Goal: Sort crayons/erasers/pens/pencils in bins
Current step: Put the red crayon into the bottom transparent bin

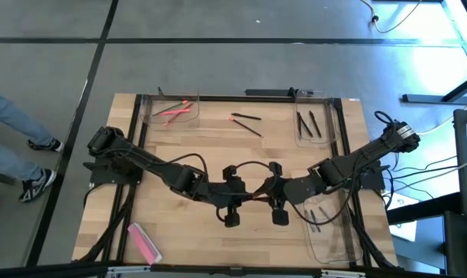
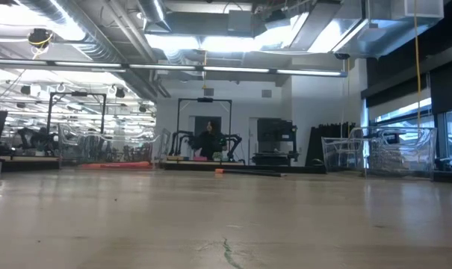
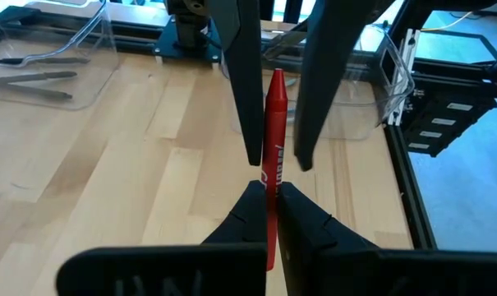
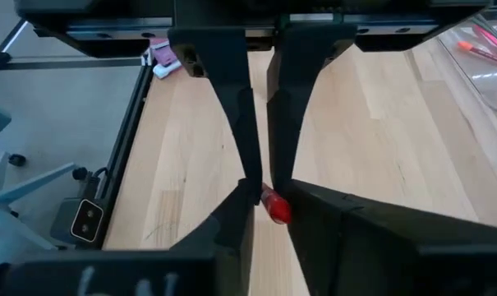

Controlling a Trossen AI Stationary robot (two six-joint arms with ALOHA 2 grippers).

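At centre frame, left gripper [image 1: 231, 220] clenches a red crayon [image 3: 273, 156] while right gripper [image 1: 280, 218] half-closes on it, mid-handover; next, likely left releases.

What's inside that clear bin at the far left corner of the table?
The far-left bin holds a few bright pink-red crayons lying loose and crossing each other. The exact count is unclear, since they overlap. A dark, thin pen or pencil shows in it too.
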